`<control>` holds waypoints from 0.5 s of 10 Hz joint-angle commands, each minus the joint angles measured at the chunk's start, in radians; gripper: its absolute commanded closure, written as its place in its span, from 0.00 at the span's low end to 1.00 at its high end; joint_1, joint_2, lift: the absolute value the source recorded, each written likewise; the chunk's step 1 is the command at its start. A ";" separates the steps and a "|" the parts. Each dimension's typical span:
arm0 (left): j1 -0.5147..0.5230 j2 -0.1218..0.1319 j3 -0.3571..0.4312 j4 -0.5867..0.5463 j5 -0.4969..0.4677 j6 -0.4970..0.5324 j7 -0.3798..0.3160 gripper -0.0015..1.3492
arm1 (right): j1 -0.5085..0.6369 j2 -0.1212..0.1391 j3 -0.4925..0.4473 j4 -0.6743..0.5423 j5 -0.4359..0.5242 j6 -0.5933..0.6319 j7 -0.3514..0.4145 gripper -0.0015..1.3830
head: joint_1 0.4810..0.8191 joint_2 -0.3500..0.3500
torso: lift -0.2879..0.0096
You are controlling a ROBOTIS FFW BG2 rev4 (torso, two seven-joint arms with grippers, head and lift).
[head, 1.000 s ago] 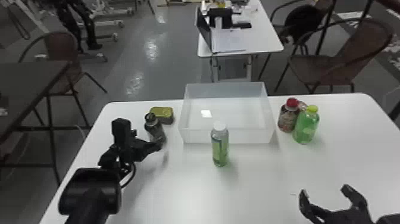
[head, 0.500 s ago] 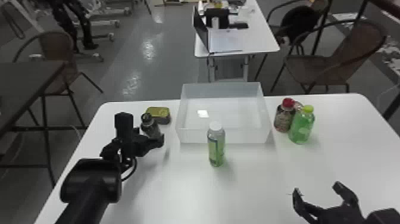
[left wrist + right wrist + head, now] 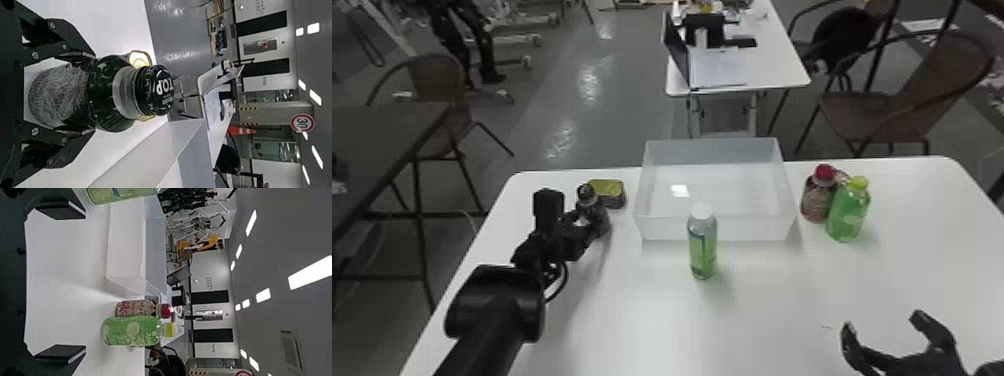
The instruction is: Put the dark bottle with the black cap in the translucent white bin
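In the head view my left gripper (image 3: 589,225) is shut on the dark bottle (image 3: 601,223), which stands upright left of the translucent white bin (image 3: 714,228). Whether its base touches the table cannot be told. The left wrist view has the left gripper (image 3: 88,95) with one finger on each side of the dark bottle (image 3: 105,94), below its black cap (image 3: 159,90); the bin (image 3: 150,152) is beside it. My right gripper (image 3: 884,324) is parked, open, over the table's near right part; the right wrist view also has the right gripper (image 3: 84,281) with nothing between its fingers.
A yellow-green tin (image 3: 609,190) sits close behind the dark bottle. A green-labelled bottle (image 3: 703,250) stands in front of the bin. Right of the bin are a red-capped bottle (image 3: 817,200) and a green bottle (image 3: 847,215) with a yellow cap.
My left gripper's fingers have closed in around the dark bottle from a more open stance. The head view has shifted slightly. The right arm looks unchanged.
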 commanded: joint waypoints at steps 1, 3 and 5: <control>-0.001 -0.009 -0.008 -0.003 -0.016 -0.022 0.005 0.57 | 0.002 0.001 -0.023 -0.002 0.011 0.000 0.013 0.07 | 0.63 0.71 | 0.78; 0.033 -0.021 -0.011 -0.087 -0.042 -0.005 0.028 0.57 | 0.004 0.001 -0.029 -0.003 0.013 0.000 0.022 0.07 | 0.63 0.68 | 0.78; 0.122 -0.029 -0.011 -0.342 -0.102 0.086 0.091 0.57 | 0.005 0.001 -0.029 -0.003 0.014 0.000 0.022 0.07 | 0.63 0.66 | 0.78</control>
